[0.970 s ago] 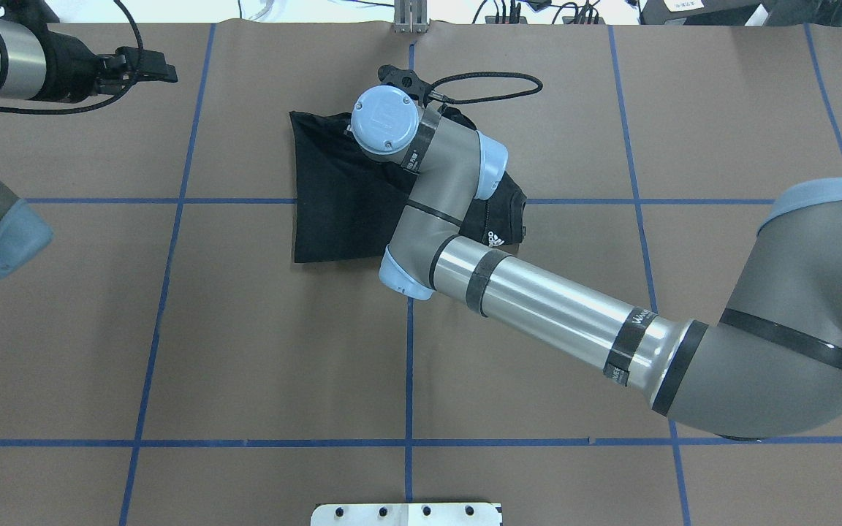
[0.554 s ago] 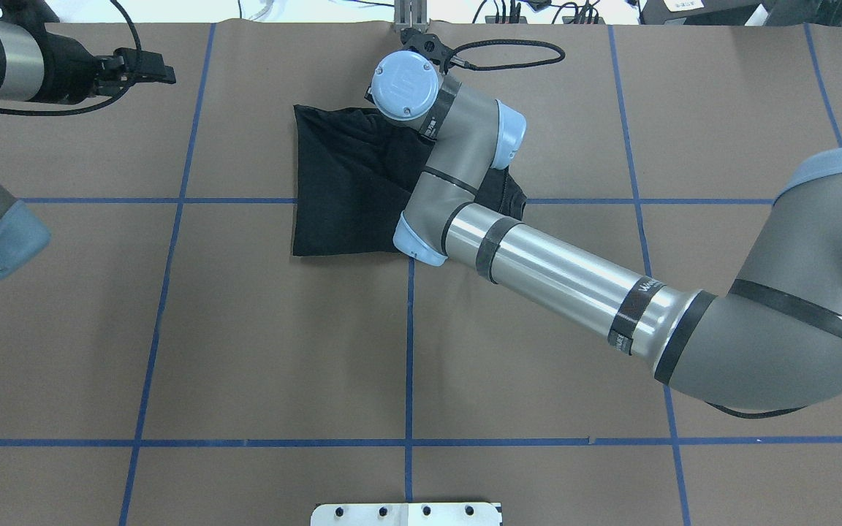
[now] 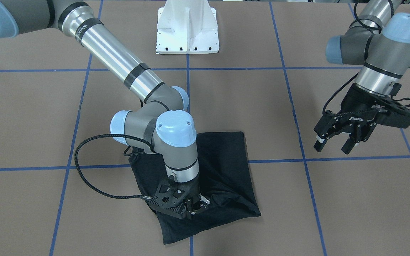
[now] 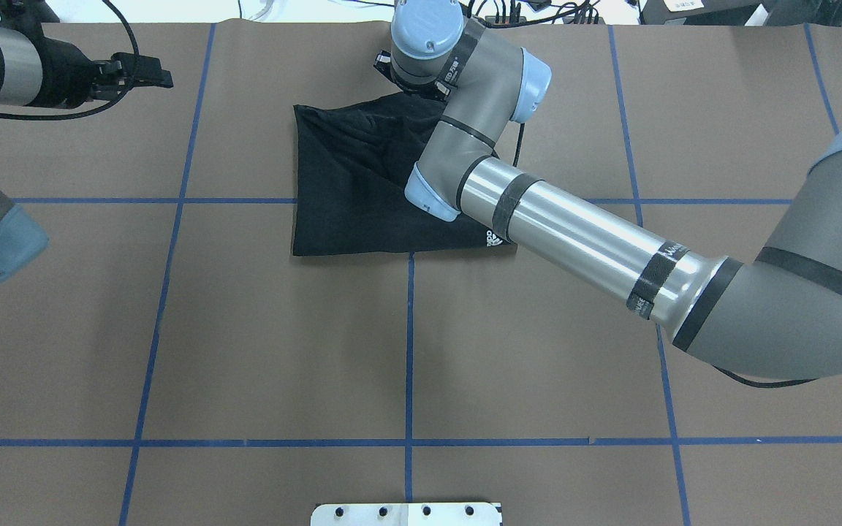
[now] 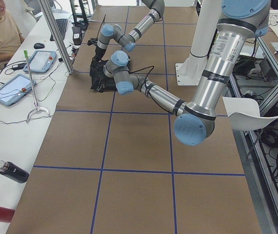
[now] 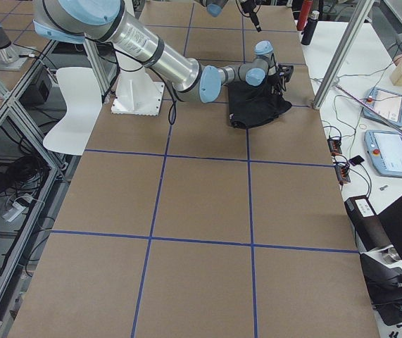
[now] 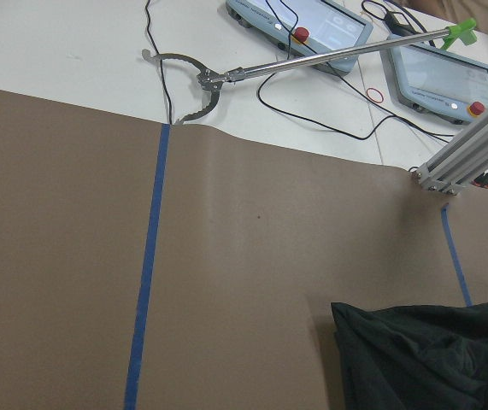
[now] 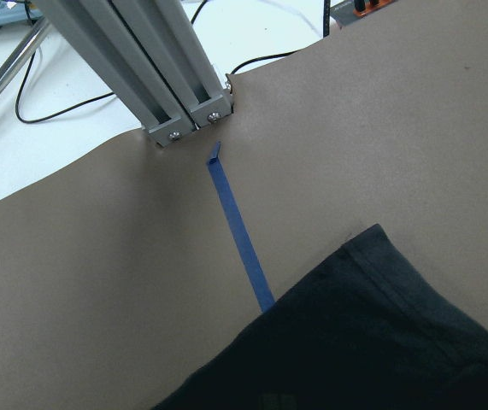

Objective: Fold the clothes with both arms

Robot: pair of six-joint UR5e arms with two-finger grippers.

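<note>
Right now the black T-shirt (image 4: 348,190) is laid on the table (image 4: 245,351), close to the middle of the far edge, away from the robot's base. It is folded into a rough square, and a bunched-up lump is seen at its far side. The right gripper (image 3: 194,208) is raised a little above the table at that lump. Its fingers are lost in the dark cloth, so it cannot be told whether they are squeezed on the cloth or let go. The left gripper (image 3: 333,146) is held up in the air near the far edge on the robot's left, well apart from the shirt. Its jaws are spread wide and nothing is held in them. The shirt is judged to be light, soft and floppy, so it will sag and crease when it is lifted, and it may slide a little on the smooth brown cover. It is best taken by a corner or a hem, where a few layers can be pinched at once, and not by the flat middle. The word ROBOTIQ can be read in white on the left gripper. A small white mark (image 4: 494,239) is seen at the shirt's near right corner, but it is partly hidden by the arm and cannot be read. White letters are printed on a black band (image 4: 673,252) round the right arm, but they are too small to be read in full.
</note>
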